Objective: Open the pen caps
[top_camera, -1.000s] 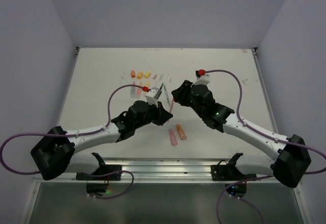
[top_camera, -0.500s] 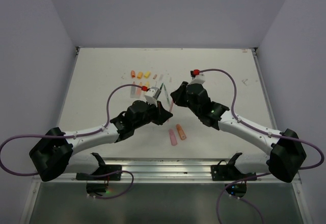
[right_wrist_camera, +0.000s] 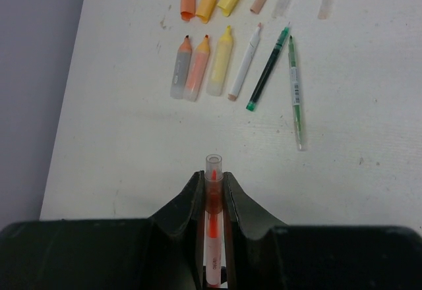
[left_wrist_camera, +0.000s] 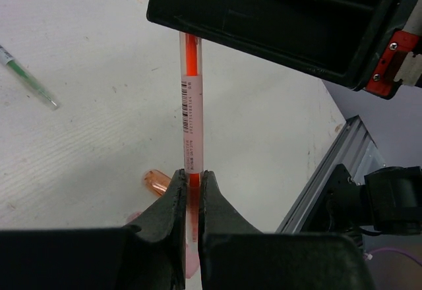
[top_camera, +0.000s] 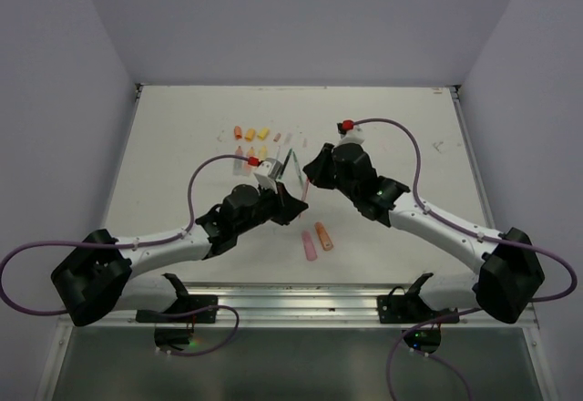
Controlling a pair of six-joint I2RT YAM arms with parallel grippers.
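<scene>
Left jaws pinch the thin orange pen (left_wrist_camera: pixel 190 105) low on its barrel. Right jaws squeeze its far end, the clear cap (right_wrist_camera: pixel 213 166) poking just past their tips, still on. Over the last second the right arm has edged toward the left jaws, so the pull looks imminent. Beyond the right jaws, uncapped pens (right_wrist_camera: pixel 219 62) and loose caps (right_wrist_camera: pixel 208 5) line the tabletop (right_wrist_camera: pixel 132 145).

The white matte table (right_wrist_camera: pixel 112 151) carries a far row of short plastic caps (right_wrist_camera: pixel 206 6), orange through yellow to clear. Just beside them lie six uncapped pens (right_wrist_camera: pixel 220 62), roughly parallel. Toward the near edge, well apart from these, a chunky pink highlighter (top_camera: pixel 310 247) and a chunky orange highlighter (top_camera: pixel 323 235) lie close together.
</scene>
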